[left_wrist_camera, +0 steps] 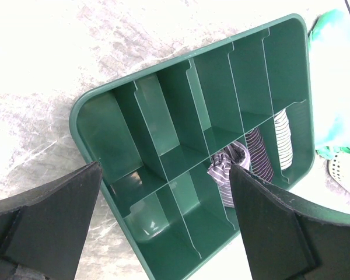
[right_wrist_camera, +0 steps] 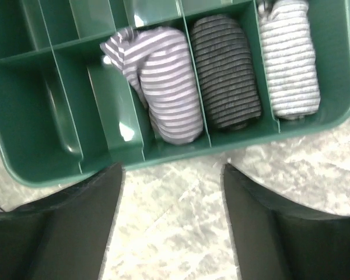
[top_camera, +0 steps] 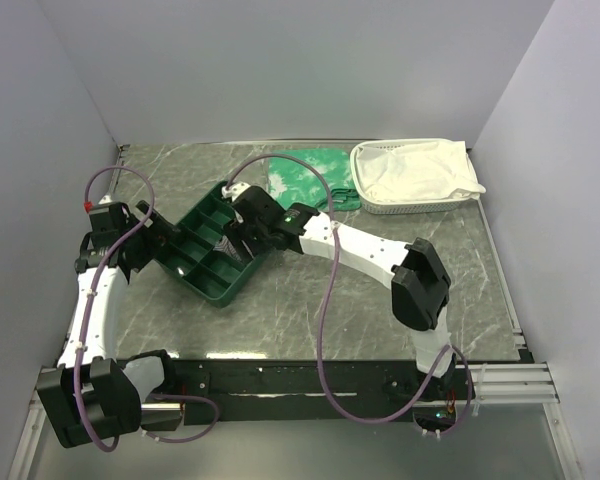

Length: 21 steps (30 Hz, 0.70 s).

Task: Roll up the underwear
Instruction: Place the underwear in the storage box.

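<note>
Right claw point(right_wrist_camera: 172, 175) spread, empty, above tabletop point(right_wrist_camera: 175, 233), just outside green tray point(right_wrist_camera: 41, 169). We see underwear point(right_wrist_camera: 163, 81) rolled in tray compartment straight ahead, clear of fingers. Left claw point(left_wrist_camera: 163, 169) spread wide, empty, at tray's opposite side.

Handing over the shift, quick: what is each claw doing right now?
Left claw: open, holding nothing.
Right claw: open, holding nothing.

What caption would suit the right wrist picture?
Three striped underwear rolls sit side by side in a green divided tray, beyond the open right tool.
</note>
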Each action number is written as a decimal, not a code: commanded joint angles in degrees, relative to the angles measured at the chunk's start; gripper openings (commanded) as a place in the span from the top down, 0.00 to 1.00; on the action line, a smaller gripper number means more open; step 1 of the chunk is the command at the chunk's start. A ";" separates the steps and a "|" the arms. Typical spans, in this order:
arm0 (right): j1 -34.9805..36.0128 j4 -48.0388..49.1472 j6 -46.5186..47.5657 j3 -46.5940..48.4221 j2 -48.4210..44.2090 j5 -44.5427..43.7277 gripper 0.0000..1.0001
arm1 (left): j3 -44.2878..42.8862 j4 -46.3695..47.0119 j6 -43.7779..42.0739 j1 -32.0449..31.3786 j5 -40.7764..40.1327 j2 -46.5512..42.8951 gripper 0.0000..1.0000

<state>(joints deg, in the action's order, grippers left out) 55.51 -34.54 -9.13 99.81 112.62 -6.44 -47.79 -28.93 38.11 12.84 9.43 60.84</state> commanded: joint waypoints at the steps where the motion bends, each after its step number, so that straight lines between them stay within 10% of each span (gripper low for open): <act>1: 0.13 4.04 1.21 2.13 -0.31 -0.86 0.31 | -0.37 1.68 -0.84 0.25 1.11 -1.42 0.03; 5: 0.04 3.52 1.74 7.05 4.09 2.39 0.41 | -0.55 1.24 -1.11 0.25 0.76 -1.60 0.03; 12: 0.04 3.17 1.66 12.60 8.93 6.25 0.94 | -0.37 0.89 -1.02 0.25 0.68 -2.13 0.03; 21: -0.05 4.04 0.25 14.89 12.54 12.59 1.00 | -0.73 1.24 -1.37 0.25 1.29 -1.16 0.03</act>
<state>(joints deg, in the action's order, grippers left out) 55.51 -32.56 -8.08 111.79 124.14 3.07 -47.79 -28.93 38.09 12.84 9.47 60.12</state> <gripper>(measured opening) 0.013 0.969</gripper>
